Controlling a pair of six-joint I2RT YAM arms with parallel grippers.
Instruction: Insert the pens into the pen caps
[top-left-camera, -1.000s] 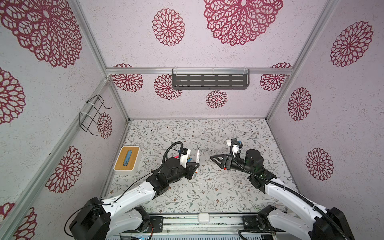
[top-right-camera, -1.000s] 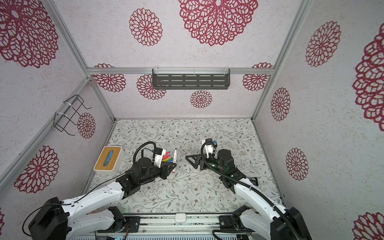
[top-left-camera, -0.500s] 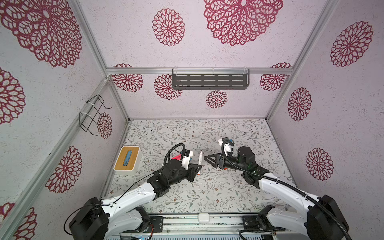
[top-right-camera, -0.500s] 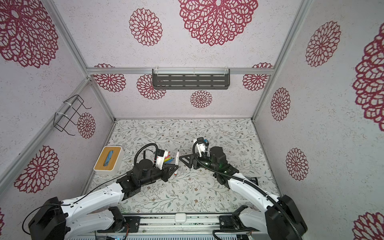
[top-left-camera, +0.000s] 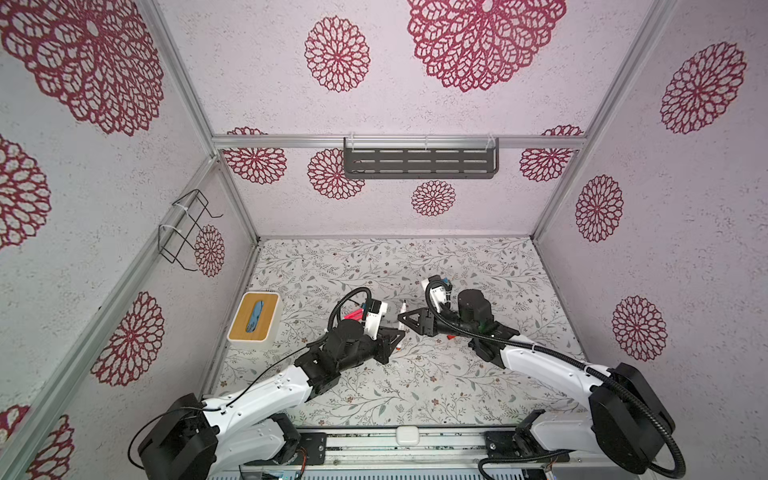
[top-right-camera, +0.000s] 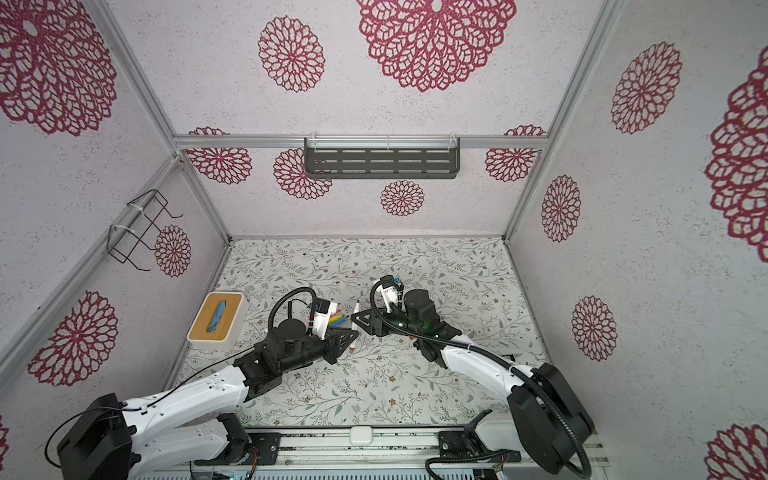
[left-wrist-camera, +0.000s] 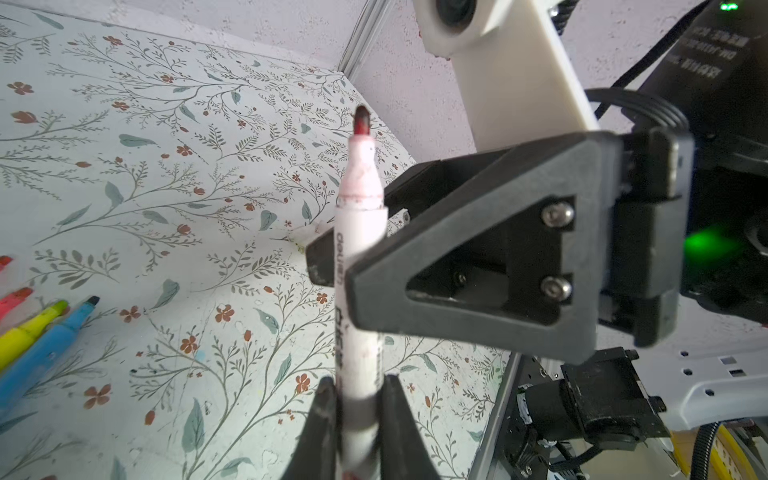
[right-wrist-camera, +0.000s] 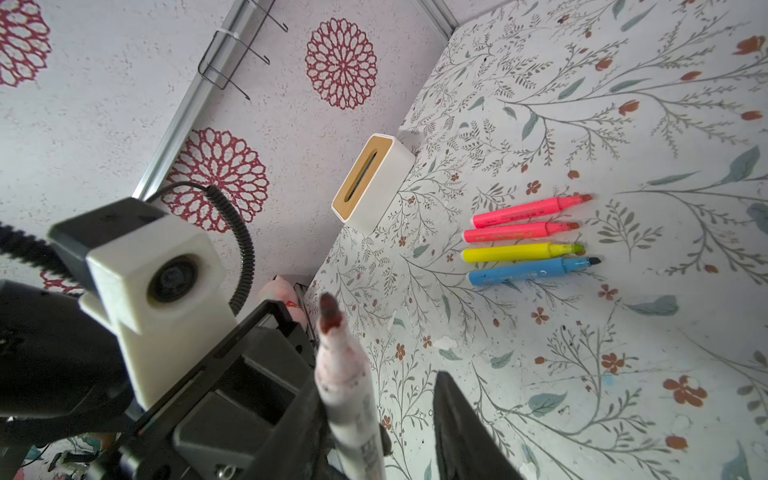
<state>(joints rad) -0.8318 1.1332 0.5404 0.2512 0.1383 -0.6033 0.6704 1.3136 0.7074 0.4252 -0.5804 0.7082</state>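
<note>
Showing, in both top views, the left gripper (top-left-camera: 390, 338) and right gripper (top-left-camera: 409, 320) facing each other over the floral table (top-left-camera: 415, 390), with the white pen (top-left-camera: 401, 326) standing tip-up between them. Hiding most of the coloured pens (top-right-camera: 338, 319) behind the left wrist camera (top-right-camera: 323, 320), and leaving a red speck (top-left-camera: 450, 336) beside the right arm too small to name.

Catching, from the left wrist, the left gripper (left-wrist-camera: 359, 415) clamping tight on the lower barrel of the white pen (left-wrist-camera: 359, 249), stained red nib pointing away. Reading "deli" along the barrel, with further print partly covered by the right gripper (left-wrist-camera: 334, 268), itself straddling the barrel nearer the nib. Cropping the coloured pens (left-wrist-camera: 37, 340) at the frame edge.

Finding, from the right wrist, the right gripper (right-wrist-camera: 374, 380) partly spread around the white pen (right-wrist-camera: 345, 395), with one finger just beside the barrel and daylight before the other finger (right-wrist-camera: 457, 432). Blurring the barrel's print beyond reading. Lining up two pink pens (right-wrist-camera: 528, 212), a yellow pen (right-wrist-camera: 521, 252) and a blue pen (right-wrist-camera: 528, 272), uncapped, side by side on the table.
</note>
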